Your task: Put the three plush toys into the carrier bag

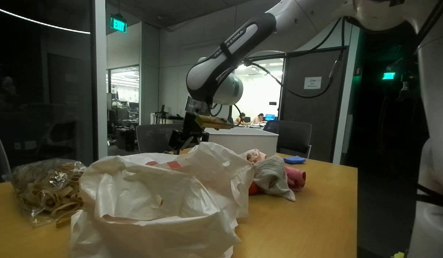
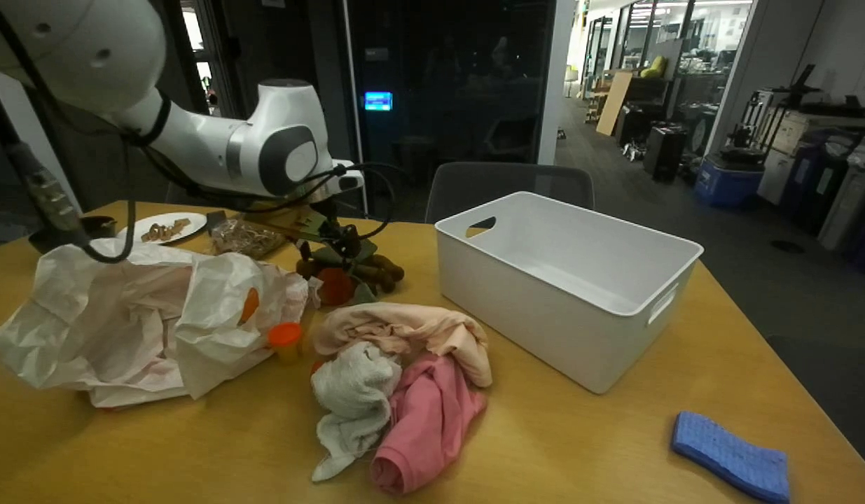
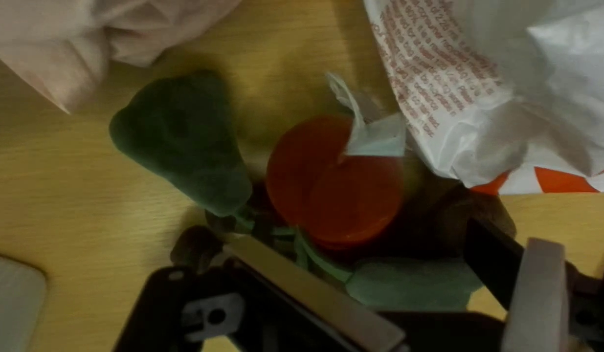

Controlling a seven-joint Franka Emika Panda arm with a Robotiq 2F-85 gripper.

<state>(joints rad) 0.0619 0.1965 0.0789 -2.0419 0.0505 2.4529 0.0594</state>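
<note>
The plush toys lie heaped together on the table: a round orange-red toy (image 3: 302,171) with a white tag, a brown toy (image 3: 448,220), and green soft parts (image 3: 179,142) at both sides. The parts overlap, so I cannot tell where each toy ends. In an exterior view the brown toy (image 2: 383,273) lies beside the bag. My gripper (image 3: 370,254) hangs low over this heap, fingers spread wide, gripping nothing. The white carrier bag (image 2: 215,343) stands crumpled on the table close by, its mouth gaping; in an exterior view the bag (image 1: 153,229) hides the toys and fingertips.
A white bin (image 2: 530,322) stands across from the bag. Grey cloth (image 2: 355,392), pink cloth (image 2: 432,413) and an orange-lidded tub (image 2: 285,339) sit between them. A clear plastic bag of tan strips (image 1: 45,193), a plate (image 2: 183,227) and a blue sponge (image 2: 733,455) lie farther off.
</note>
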